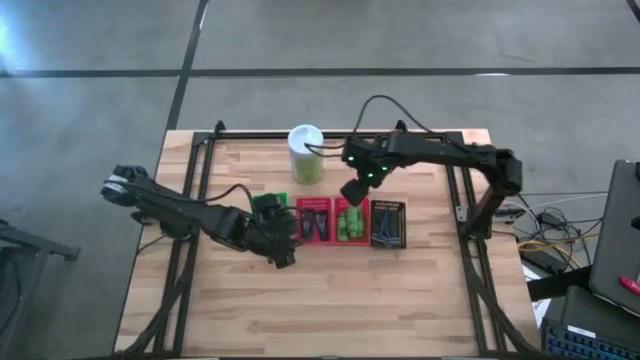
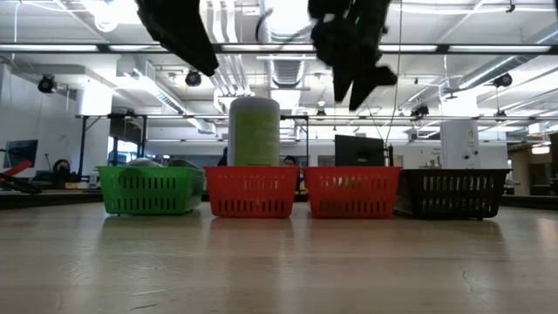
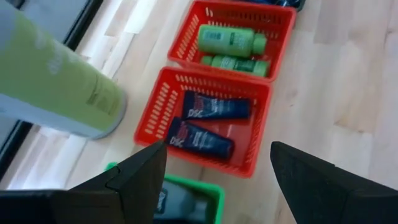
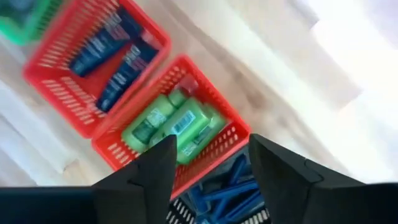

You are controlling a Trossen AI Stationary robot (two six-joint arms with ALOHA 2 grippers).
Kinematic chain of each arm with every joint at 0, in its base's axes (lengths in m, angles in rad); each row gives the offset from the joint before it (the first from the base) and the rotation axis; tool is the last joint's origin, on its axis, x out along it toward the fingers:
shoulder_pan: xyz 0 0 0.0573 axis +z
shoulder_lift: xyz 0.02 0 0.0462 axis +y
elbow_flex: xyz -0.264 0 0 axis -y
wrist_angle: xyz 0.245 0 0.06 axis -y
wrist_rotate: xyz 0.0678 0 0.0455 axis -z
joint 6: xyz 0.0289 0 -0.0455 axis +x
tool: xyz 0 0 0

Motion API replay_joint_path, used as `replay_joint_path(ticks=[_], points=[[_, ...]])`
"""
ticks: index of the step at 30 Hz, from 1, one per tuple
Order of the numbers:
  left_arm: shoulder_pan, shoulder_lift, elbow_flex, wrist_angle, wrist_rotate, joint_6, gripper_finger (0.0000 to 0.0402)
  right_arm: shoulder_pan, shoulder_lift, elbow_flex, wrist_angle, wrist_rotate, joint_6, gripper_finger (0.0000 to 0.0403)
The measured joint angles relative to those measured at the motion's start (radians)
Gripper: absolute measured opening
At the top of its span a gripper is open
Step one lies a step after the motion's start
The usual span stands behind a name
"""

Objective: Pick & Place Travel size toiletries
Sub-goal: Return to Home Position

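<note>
Four small slotted baskets stand in a row mid-table. The green basket (image 1: 268, 207) holds a grey item (image 3: 180, 202). One red basket (image 3: 208, 121) holds two dark blue tubes (image 3: 214, 109). The other red basket (image 4: 177, 127) holds bright green mini bottles (image 4: 171, 124). The black basket (image 1: 388, 223) holds thin blue sticks (image 4: 227, 193). My left gripper (image 3: 217, 149) hangs open above the near side of the green and first red baskets, empty. My right gripper (image 4: 212, 140) is open and empty, raised over the basket of green bottles.
A tall green canister with a white lid (image 1: 306, 152) stands on its base behind the baskets, near the far edge. Bare wooden tabletop (image 1: 330, 300) stretches in front of the baskets. Black frame rails (image 1: 190, 190) run along both sides of the table.
</note>
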Motion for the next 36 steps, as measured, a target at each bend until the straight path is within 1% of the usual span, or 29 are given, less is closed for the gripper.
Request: replay_joint_path(ticks=[4,6,8,10,12,13,15,17,18,19,20,21,22,24,26,29,31,36], points=[[-0.001,-0.046,0.000,-0.055,0.022,0.002,0.0293,0.085,-0.129,-0.018,0.009,0.078,-0.046,0.0217],[0.000,-0.089,0.000,-0.075,0.066,0.003,0.0293,0.145,-0.205,-0.050,0.028,0.099,-0.059,0.0223],[0.000,-0.143,-0.007,-0.059,0.092,0.027,0.0293,0.198,-0.289,-0.102,0.093,0.102,-0.063,0.0226],[0.000,-0.210,-0.026,-0.017,0.103,0.062,0.0293,0.244,-0.377,-0.172,0.195,0.109,-0.062,0.0223],[0.009,-0.286,-0.064,0.030,0.123,0.089,0.0293,0.275,-0.455,-0.239,0.276,0.135,-0.062,0.0216],[0.014,-0.323,-0.085,0.042,0.126,0.098,0.0293,0.284,-0.493,-0.268,0.287,0.161,-0.063,0.0212],[0.022,-0.400,-0.126,0.031,0.100,0.100,0.0293,0.294,-0.562,-0.308,0.252,0.225,-0.054,0.0205],[0.023,-0.476,-0.154,-0.036,0.014,0.100,0.0293,0.294,-0.631,-0.328,0.198,0.252,-0.010,0.0199],[0.023,-0.514,-0.160,-0.084,-0.022,0.098,0.0293,0.294,-0.667,-0.334,0.185,0.257,0.046,0.0196],[0.023,-0.552,-0.161,-0.126,-0.038,0.060,0.0293,0.294,-0.703,-0.341,0.184,0.261,0.120,0.0193],[0.022,-0.588,-0.162,-0.153,-0.028,-0.053,0.0293,0.296,-0.737,-0.349,0.187,0.263,0.188,0.0190],[0.018,-0.626,-0.168,-0.158,-0.007,-0.137,0.0293,0.304,-0.768,-0.359,0.197,0.263,0.224,0.0188],[0.011,-0.658,-0.183,-0.148,0.009,-0.154,0.0293,0.320,-0.796,-0.373,0.225,0.264,0.221,0.0185],[-0.005,-0.720,-0.225,-0.060,0.056,-0.095,0.0293,0.364,-0.845,-0.416,0.343,0.265,0.105,0.0180],[-0.008,-0.786,-0.291,0.086,0.086,-0.016,0.0293,0.393,-0.892,-0.491,0.504,0.269,0.030,0.0175],[-0.008,-0.877,-0.413,0.309,0.153,0.090,0.0293,0.388,-0.957,-0.630,0.763,0.253,-0.018,0.0167],[-0.008,-0.934,-0.509,0.447,0.195,0.138,0.0293,0.386,-0.988,-0.740,0.933,0.207,-0.042,0.0161],[-0.005,-1.049,-0.738,0.786,0.198,0.224,0.0293,0.377,-1.008,-1.002,1.308,0.102,-0.058,0.0145]])
